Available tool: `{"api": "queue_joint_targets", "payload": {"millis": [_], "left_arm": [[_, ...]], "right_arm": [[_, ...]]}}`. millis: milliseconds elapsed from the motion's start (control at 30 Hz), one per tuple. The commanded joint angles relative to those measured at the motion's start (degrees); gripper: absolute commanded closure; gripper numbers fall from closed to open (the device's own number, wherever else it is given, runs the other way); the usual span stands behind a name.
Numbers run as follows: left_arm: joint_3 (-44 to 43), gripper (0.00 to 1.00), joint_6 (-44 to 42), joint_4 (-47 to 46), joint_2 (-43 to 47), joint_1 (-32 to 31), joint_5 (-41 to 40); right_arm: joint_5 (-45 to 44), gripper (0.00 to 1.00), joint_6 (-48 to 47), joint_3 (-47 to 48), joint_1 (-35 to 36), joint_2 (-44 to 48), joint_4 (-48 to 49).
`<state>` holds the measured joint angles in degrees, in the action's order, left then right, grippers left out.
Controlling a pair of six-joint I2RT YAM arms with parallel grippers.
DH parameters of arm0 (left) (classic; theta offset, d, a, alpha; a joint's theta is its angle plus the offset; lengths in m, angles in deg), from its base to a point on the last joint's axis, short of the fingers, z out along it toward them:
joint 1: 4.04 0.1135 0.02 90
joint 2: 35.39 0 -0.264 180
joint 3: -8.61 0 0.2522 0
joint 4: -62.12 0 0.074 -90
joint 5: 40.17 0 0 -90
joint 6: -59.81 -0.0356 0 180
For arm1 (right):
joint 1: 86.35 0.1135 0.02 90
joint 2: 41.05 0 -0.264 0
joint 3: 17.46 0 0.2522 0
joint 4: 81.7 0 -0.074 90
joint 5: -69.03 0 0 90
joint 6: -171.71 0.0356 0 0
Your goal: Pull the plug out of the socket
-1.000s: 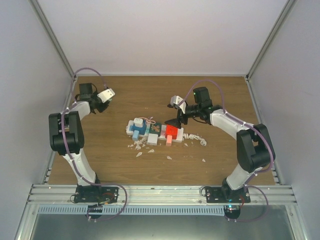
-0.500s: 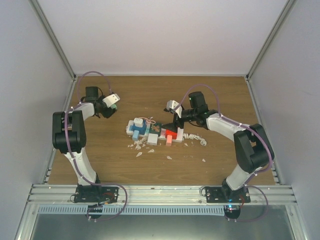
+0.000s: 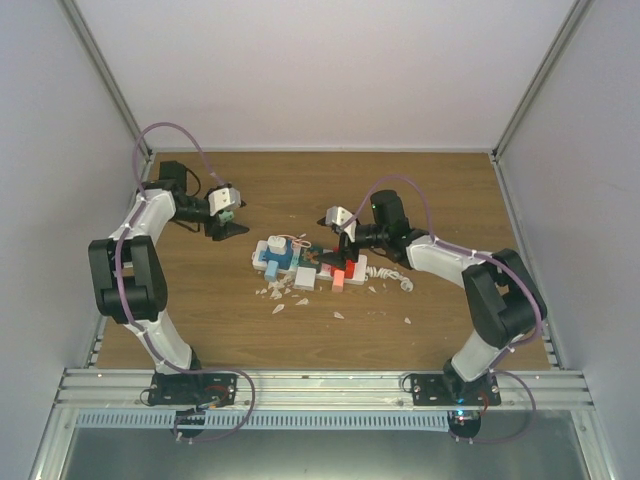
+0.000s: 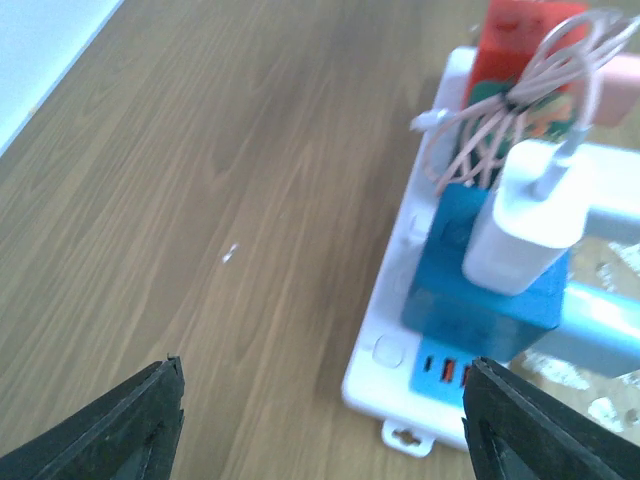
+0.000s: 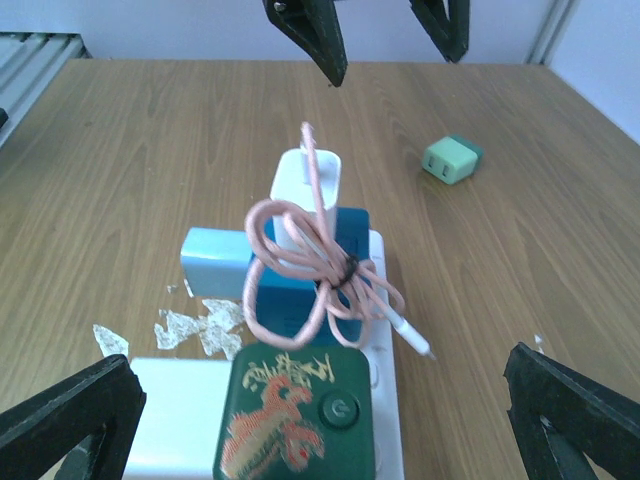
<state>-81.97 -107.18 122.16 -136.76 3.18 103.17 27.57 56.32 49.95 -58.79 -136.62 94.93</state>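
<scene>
The socket is a long white power strip in the middle of the table, also in the left wrist view and the right wrist view. Several plugs stand in it: a white charger with a looped pink cable on a blue adapter, a dark green one with a dragon print, and a red one. A small mint-green plug lies loose on the wood behind the strip. My left gripper hangs open and empty near it. Over the strip's middle, my right gripper stands open.
White paper scraps lie in front of the strip. The strip's white coiled cord trails to the right. Grey walls enclose the table on three sides.
My left gripper opened and let go of the mint-green plug, then swung right and up toward the strip. My right gripper slid left over the strip, staying open.
</scene>
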Motion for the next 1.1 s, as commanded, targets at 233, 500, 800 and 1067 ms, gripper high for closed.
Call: {"api": "queue_joint_targets", "payload": {"millis": [233,500,800,1067], "left_arm": [[-0.3,0.30,-13.8,9.7,-1.2,-3.1,9.9],[3.9,0.29,-10.9,3.3,2.2,-8.6,6.6],[8.4,0.25,0.0,-7.7,6.6,-13.4,2.3],[6.7,0.37,3.3,-6.0,4.1,-14.0,2.8]], "right_arm": [[-4.3,0.00,1.7,5.9,6.9,-5.1,3.6],[-7.5,0.01,2.2,7.8,8.7,-6.6,2.9],[-7.6,0.05,1.0,4.8,4.8,2.6,-6.7],[-1.0,0.36,-7.2,5.0,7.1,7.2,-21.0]]}}
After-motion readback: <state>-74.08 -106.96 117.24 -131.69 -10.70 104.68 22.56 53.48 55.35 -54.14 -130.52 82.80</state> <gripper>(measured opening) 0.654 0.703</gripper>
